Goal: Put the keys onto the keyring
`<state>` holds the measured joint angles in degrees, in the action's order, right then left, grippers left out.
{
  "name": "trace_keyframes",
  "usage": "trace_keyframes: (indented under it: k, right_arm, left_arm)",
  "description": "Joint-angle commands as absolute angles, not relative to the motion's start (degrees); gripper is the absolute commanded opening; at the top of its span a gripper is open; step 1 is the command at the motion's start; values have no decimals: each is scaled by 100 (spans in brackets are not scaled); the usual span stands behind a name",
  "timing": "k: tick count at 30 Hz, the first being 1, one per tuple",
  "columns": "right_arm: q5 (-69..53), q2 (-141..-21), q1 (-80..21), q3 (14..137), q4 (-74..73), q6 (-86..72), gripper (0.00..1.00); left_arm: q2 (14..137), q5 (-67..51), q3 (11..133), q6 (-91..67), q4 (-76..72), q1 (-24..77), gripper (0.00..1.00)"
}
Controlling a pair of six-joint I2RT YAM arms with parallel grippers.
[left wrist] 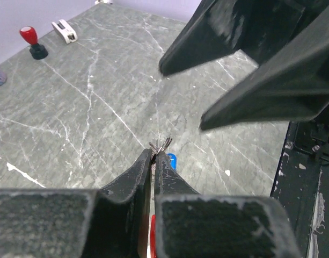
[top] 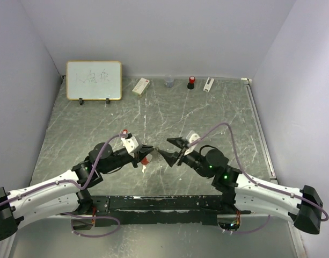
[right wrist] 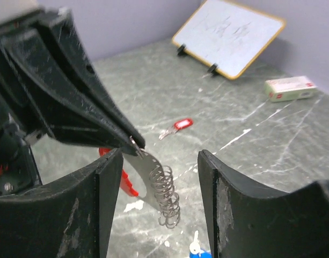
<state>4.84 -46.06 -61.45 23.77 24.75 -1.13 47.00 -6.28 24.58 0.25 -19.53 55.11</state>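
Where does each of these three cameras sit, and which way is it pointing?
Top external: above and behind, looking down on the grey marbled table; the white left arm and right arm show.
Left wrist: on the left arm, facing right and backward; the left gripper, shut on the coiled grey metal keyring, shows.
Right wrist: on the right arm, facing the back left; the open right gripper shows.
Shared: both wrist views show the keyring and the tiny blue-headed key.
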Motion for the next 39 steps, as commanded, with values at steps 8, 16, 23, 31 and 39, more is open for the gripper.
trace_keyframes:
  k: [8, 16, 23, 31, 39]
  right_arm:
    - [2703, -3274, -6106, 2584, 1661, -794, 62]
    - [3364, -4385, -6105, 3223, 448, -1245, 62]
    - [3396, -5883, -5984, 3778, -637, -2444, 64]
    - [2246, -6669, -5429, 3382, -616, -3243, 55]
    - [1378, -6996, -5029, 2793, 292, -3483, 43]
  left_arm:
    - [4434, -408, 2087, 70, -2860, 5520, 7]
    - [4535, 50, 2276, -220, -2783, 5520, 7]
    - [4517, 900, 2350, -788, -2632, 5523, 7]
    - [3983, 1771, 2335, -1209, -2064, 5502, 7]
    - [3681, 1970, 2200, -1231, -1943, 5506, 7]
